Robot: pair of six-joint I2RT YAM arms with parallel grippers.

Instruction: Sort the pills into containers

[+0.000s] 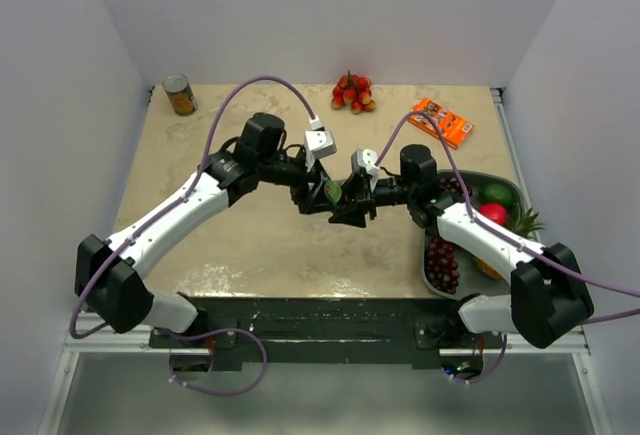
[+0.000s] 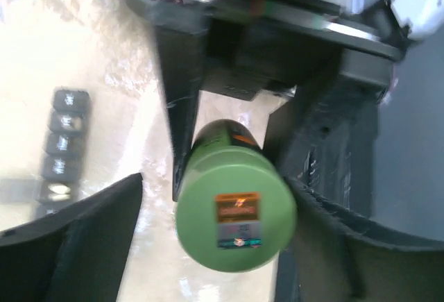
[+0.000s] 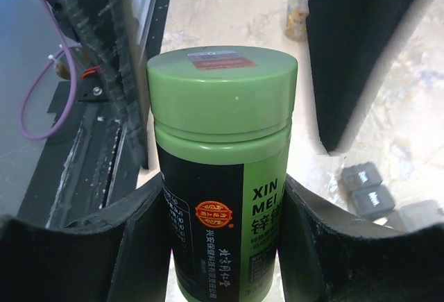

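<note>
My right gripper point(image 3: 222, 243) is shut on the body of a small green bottle point(image 3: 222, 177) with a green cap, held above the table centre point(image 1: 328, 193). My left gripper point(image 2: 215, 236) faces the cap point(image 2: 234, 208) head-on with a finger on each side. Its jaws stand open, with a clear gap on one side and the other finger close against the cap. Below, the containers point(image 2: 64, 146), a dark-grey strip of small lidded compartments, lie on the tabletop; they also show in the right wrist view point(image 3: 368, 189). No pills are in view.
An orange-labelled tin can point(image 1: 180, 94) stands at the back left corner. A cluster of red fruit point(image 1: 352, 93) and an orange packet point(image 1: 441, 122) lie at the back. A grey tray point(image 1: 480, 176) of fruit and dark grapes sits on the right.
</note>
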